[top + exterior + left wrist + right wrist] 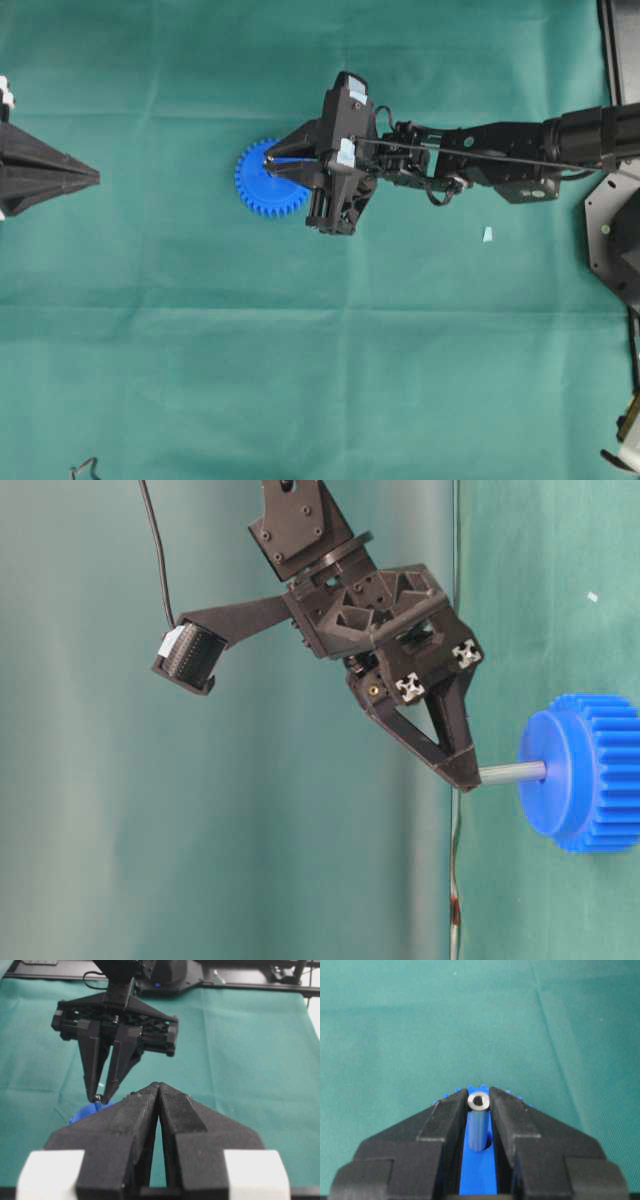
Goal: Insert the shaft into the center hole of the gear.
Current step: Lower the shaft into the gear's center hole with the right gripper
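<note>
The blue gear [262, 190] lies flat on the green cloth. My right gripper [268, 161] is above its hub, shut on the shaft [479, 1119], a small silver pin. The pin stands upright between the fingers, and its lower end sits in the center hole [489, 1144]. In the table-level view the shaft [512, 772] runs from the fingertips [462, 772] into the gear's hub [545, 775]. My left gripper [93, 177] is shut and empty at the left, well away from the gear. In its own view it [158, 1086] faces the right gripper [99, 1097] and partly hides the gear [82, 1113].
A small pale blue scrap [487, 234] lies on the cloth to the right of the gear, below the right arm. A black arm base [615, 230] stands at the right edge. A dark wire bit [82, 467] lies at the bottom left.
</note>
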You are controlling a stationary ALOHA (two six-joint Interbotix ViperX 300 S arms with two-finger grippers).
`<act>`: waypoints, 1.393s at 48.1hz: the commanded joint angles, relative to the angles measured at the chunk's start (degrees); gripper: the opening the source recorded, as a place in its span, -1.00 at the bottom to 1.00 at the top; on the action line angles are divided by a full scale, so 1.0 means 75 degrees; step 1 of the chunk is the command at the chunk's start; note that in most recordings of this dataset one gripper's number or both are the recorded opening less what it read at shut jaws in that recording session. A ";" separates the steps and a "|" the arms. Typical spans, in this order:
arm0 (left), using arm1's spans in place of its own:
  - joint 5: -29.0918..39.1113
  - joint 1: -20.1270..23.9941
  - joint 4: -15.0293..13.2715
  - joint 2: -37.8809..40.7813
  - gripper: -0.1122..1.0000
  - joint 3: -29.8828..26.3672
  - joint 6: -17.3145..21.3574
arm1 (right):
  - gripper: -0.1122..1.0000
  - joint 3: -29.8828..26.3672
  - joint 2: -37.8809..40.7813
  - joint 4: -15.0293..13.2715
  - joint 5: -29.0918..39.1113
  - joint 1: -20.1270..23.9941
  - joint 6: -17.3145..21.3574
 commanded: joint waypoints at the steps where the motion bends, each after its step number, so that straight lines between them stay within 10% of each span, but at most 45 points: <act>1: -0.0012 -0.0012 0.0012 0.0059 -0.79 -0.0164 -0.0012 | -0.50 -0.0094 -0.0070 0.0012 -0.0035 0.0012 -0.0012; 67: -0.0012 -0.0012 0.0023 0.0047 -0.80 -0.0164 -0.0023 | -0.50 -0.0012 -0.0059 0.0000 -0.0445 -0.0012 -0.0070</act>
